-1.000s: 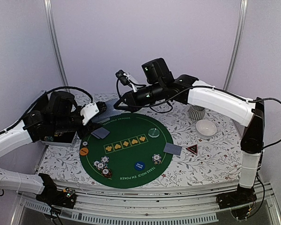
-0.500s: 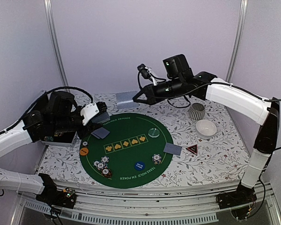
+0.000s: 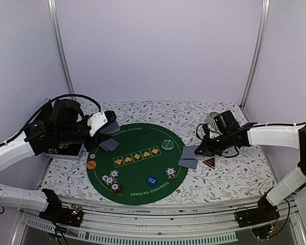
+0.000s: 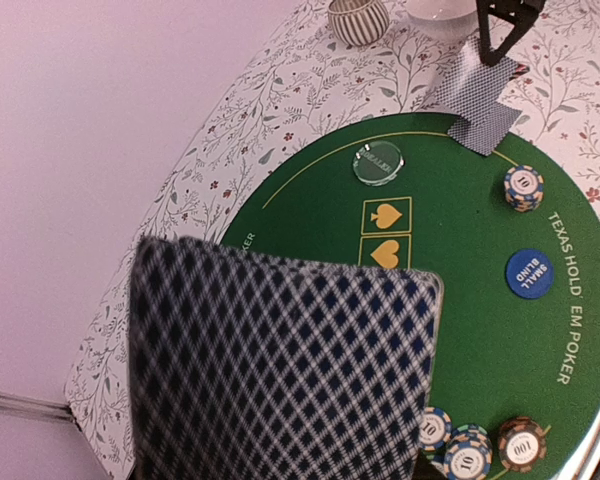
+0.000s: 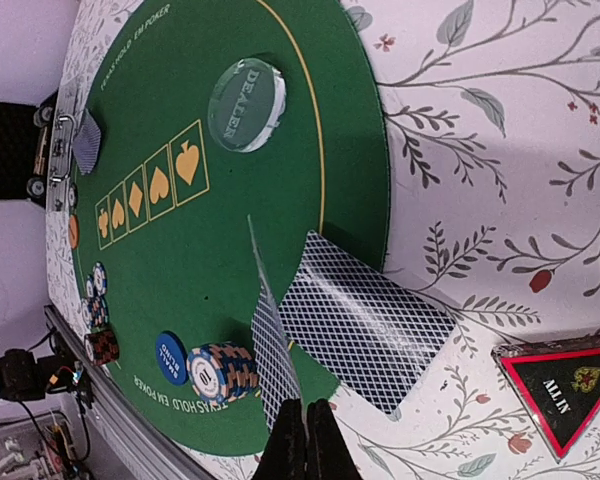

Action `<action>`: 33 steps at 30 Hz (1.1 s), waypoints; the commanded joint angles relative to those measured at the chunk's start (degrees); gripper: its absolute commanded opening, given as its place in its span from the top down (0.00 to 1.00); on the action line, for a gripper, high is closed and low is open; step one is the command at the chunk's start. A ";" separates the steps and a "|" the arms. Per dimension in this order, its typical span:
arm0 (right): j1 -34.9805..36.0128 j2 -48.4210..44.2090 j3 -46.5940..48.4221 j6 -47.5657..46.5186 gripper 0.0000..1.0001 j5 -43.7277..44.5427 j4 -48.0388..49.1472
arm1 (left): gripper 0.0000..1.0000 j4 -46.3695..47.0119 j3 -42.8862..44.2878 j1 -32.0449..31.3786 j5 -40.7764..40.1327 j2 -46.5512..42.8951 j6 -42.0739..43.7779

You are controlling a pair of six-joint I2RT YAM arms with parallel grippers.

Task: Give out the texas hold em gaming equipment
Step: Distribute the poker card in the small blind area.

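Chips [image 3: 112, 181] sit by the mat's [image 3: 137, 171] near rim. At the desk's [image 3: 224, 176] left edge the left gripper [image 3: 111, 122] clamps a deck [image 4: 280, 370] that hides its fingers. Toward the right edge, the right gripper [image 5: 305, 440], closed, pinches a card [image 5: 265, 330] edge-on over a second card [image 5: 365, 325]. Behind its arm, a cup [image 3: 209, 120] is half hidden. Purple walls [image 3: 158, 51] beyond.

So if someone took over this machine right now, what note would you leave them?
Left gripper: shut on the deck, raised at the green mat's left side.
Right gripper: shut on the held card, over the right-hand card lying across the mat's right edge.
Done: left-hand card down; chips, blue button and dealer disc on the mat; orange button at its edge; triangle marker beside it.
Left: put down the held card, then probably deal more from the deck.
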 commanded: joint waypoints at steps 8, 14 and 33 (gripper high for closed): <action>-0.35 4.23 -4.42 9.26 0.98 1.44 12.90 | 0.63 1.73 -1.25 -0.39 0.11 -1.38 0.43; -0.31 4.37 -5.21 9.56 0.98 2.38 11.77 | 0.63 1.72 -1.05 -0.39 0.14 -1.25 0.51; 7.69 -3.55 15.86 1.27 0.33 22.28 -10.46 | 0.63 1.71 -0.59 -0.44 0.93 -1.18 0.90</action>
